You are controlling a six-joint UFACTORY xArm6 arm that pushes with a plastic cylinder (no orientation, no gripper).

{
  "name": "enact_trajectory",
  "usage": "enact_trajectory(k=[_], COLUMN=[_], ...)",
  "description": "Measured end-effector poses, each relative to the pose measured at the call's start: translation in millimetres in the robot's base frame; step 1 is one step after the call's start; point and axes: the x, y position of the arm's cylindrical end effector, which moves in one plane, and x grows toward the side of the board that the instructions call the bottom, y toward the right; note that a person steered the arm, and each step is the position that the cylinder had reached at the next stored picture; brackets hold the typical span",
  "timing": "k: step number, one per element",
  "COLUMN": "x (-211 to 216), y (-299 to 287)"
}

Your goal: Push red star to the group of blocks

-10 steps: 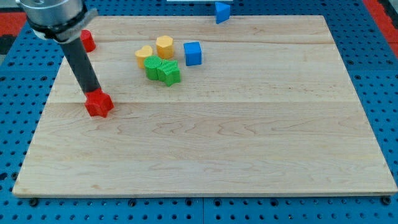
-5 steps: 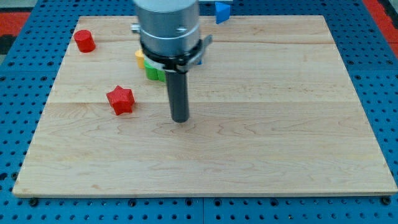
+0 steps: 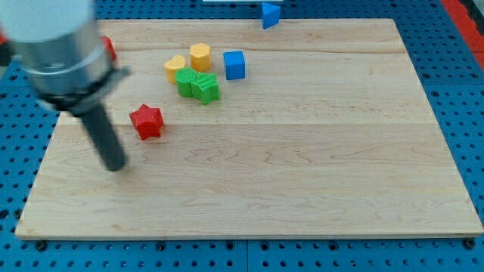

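A dark rod's tip (image 3: 115, 167) rests on the table (image 3: 302, 174) in the left part of the frame, down and to the left of the red star (image 3: 147, 122), close by but with bare wood showing between them. The arm ends in this plain rod, so there is no end effector to be released or clenched; it holds nothing and can only shove.

The star lies left of centre, apart from the group in the upper middle of the frame: a yellow heart (image 3: 175, 66), a yellow block (image 3: 200, 56), two green blocks (image 3: 196, 84) pressed together just below them, and a blue cube (image 3: 234, 64) at the group's right. The nearest members, the green pair, sit up and to the right of the star.

That line explains the tip's position. Placed on the star's far side from the cluster, it looks set for a push toward the upper right, which would carry the star to the green blocks. The approach seems slightly low, so an off-centre contact could spin the star or send it wide.

A red block (image 3: 110, 49) peeks from behind the blurred arm housing at upper left, and a blue triangle (image 3: 270, 14) sits at the table's top edge. Neither lies in the likely path.
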Motion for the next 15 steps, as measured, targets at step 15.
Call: enact_trajectory(k=[15], x=[-21.7], y=[257.6])
